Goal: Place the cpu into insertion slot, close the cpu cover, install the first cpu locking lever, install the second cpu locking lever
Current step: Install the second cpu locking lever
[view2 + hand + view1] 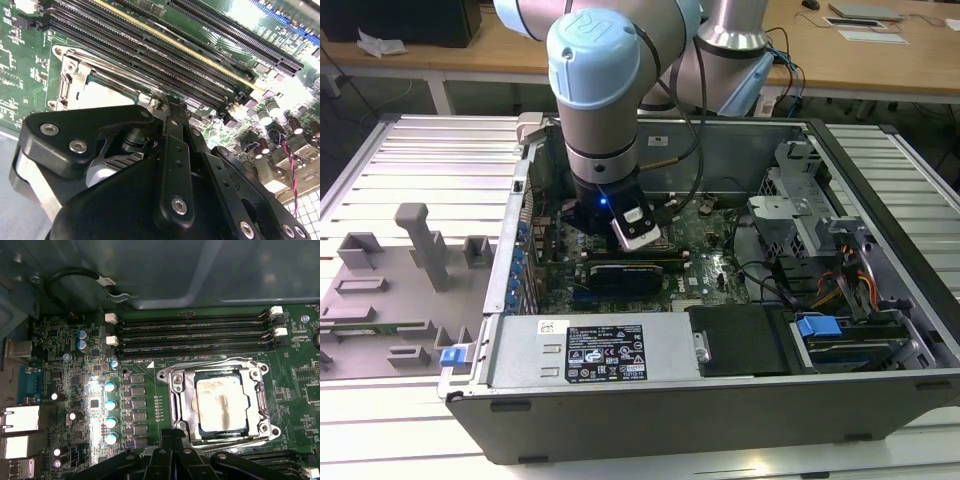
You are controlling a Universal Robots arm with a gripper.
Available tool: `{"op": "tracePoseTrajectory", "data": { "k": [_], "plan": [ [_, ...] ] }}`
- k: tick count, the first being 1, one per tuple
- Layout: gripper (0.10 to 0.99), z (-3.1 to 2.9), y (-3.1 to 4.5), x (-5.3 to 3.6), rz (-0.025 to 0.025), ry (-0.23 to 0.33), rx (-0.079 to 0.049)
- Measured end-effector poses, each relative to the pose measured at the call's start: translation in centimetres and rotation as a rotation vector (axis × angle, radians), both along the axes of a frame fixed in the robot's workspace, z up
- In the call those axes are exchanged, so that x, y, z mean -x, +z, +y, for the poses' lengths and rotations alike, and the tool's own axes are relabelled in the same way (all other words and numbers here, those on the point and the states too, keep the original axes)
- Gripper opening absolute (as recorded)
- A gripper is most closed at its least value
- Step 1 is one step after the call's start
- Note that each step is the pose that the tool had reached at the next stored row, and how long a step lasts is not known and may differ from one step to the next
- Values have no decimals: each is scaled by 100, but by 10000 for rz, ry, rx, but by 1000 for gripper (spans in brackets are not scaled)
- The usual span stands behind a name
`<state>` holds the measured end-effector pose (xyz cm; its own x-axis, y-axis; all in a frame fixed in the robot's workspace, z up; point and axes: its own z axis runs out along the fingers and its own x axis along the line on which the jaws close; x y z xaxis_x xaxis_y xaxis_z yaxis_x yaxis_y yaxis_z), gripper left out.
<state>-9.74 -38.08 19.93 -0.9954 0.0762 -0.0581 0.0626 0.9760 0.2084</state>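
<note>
Much of the socket area is blocked in the second wrist view by the gripper's black body; just a corner of the cpu cover can be made out there. In the exterior view the fingertips are hidden behind the arm and a small white block on its wrist, down inside the open computer case at mid-frame.

In the first wrist view the cpu is seen seated flat, framed by the cover's window, with the insertion slot buried underneath it. The gripper is at the cover's edge, just beside the chip, fingers pinched together. Whether anything is pinched between them can't be told.

A black label with white print is stuck on the metal panel at lower centre of the exterior view. Tiny white lettering is printed on the green motherboard, too small to read.
</note>
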Motion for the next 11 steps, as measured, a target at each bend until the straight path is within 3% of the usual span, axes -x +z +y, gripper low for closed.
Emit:
{"op": "tracePoseTrajectory", "data": {
  "k": [2, 4, 5, 7, 8, 10, 11],
  "plan": [
    [106, 0, 66, 0, -1, 0, 5],
    [106, 0, 239, 0, 0, 0, 35],
    [106, 0, 329, 0, 1, -1, 111],
    [106, 1, 356, -4, 2, -3, 233],
    [106, 0, 360, -28, 34, -15, 344],
    [106, 0, 360, -79, 111, -21, 401],
    [106, 0, 360, -124, 173, -22, 417]
  ]
}}
